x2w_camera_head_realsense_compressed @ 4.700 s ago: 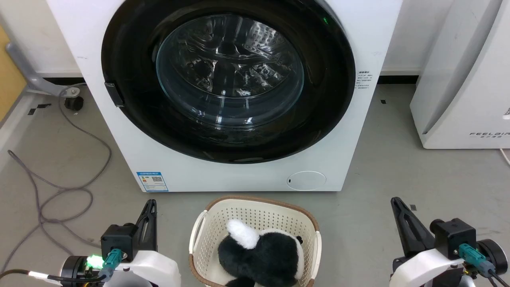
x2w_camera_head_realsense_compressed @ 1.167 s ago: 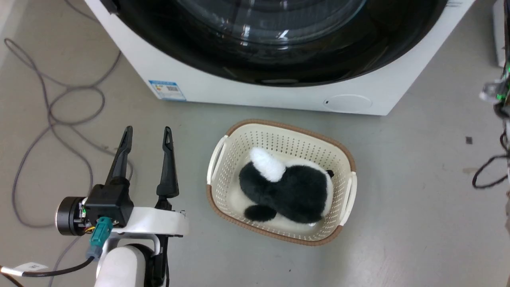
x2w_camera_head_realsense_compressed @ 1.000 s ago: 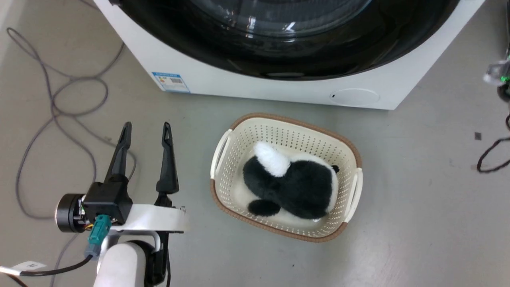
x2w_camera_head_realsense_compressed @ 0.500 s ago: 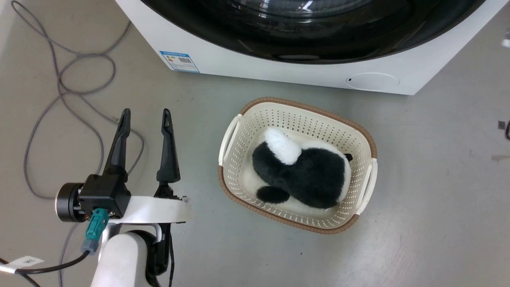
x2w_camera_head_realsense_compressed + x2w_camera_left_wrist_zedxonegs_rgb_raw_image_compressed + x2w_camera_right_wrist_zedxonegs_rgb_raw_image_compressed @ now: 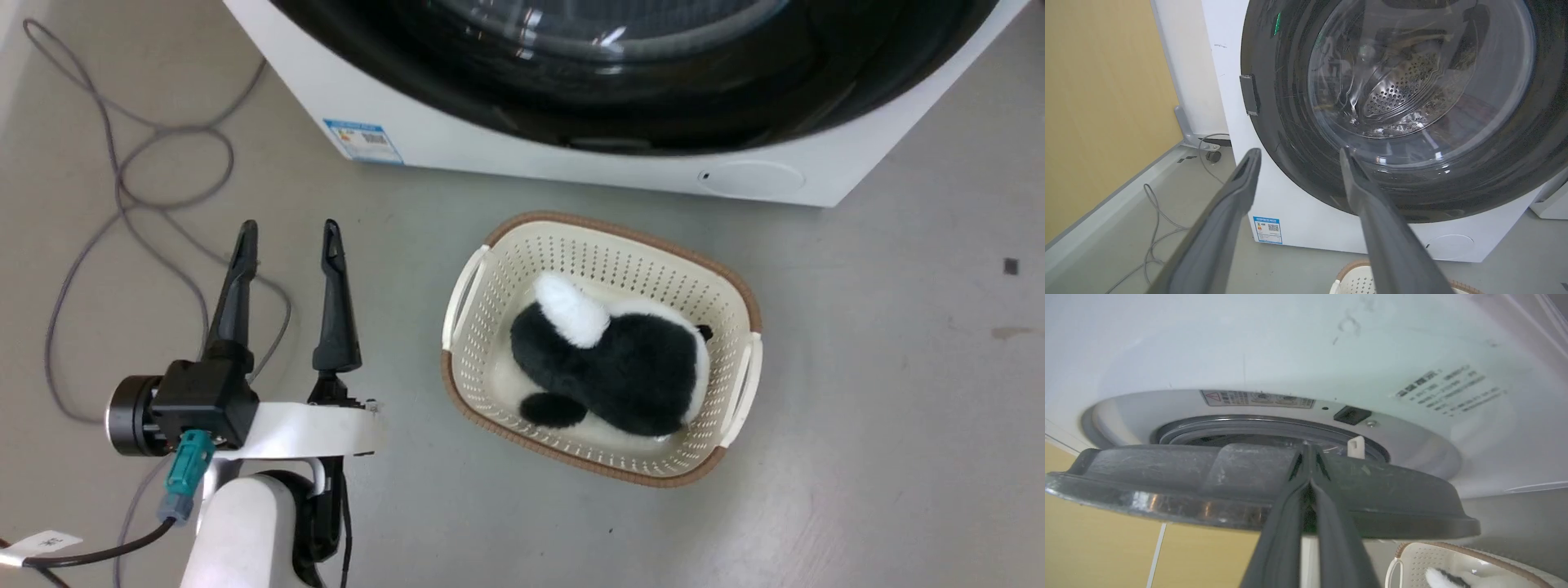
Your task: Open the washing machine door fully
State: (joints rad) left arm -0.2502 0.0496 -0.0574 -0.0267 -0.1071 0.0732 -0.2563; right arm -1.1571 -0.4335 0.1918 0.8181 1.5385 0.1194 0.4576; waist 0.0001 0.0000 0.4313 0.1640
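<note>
My right tool (image 5: 1308,451) has its two fingers pressed together, tips against the rim of the washing machine door (image 5: 1147,473). The door stands slightly ajar from the washing machine (image 5: 1290,347), and the gap shows the grey rubber ring (image 5: 1249,424). I cannot tell whether the fingers pinch anything. My left tool (image 5: 288,229) hangs over the floor before the washing machine's lower front, toward my left, with its fingers apart and holding nothing. A cream basket (image 5: 604,229) holding a black-and-white plush toy (image 5: 612,367) sits just before the washing machine, and a grey cable (image 5: 122,163) loops beside it.
</note>
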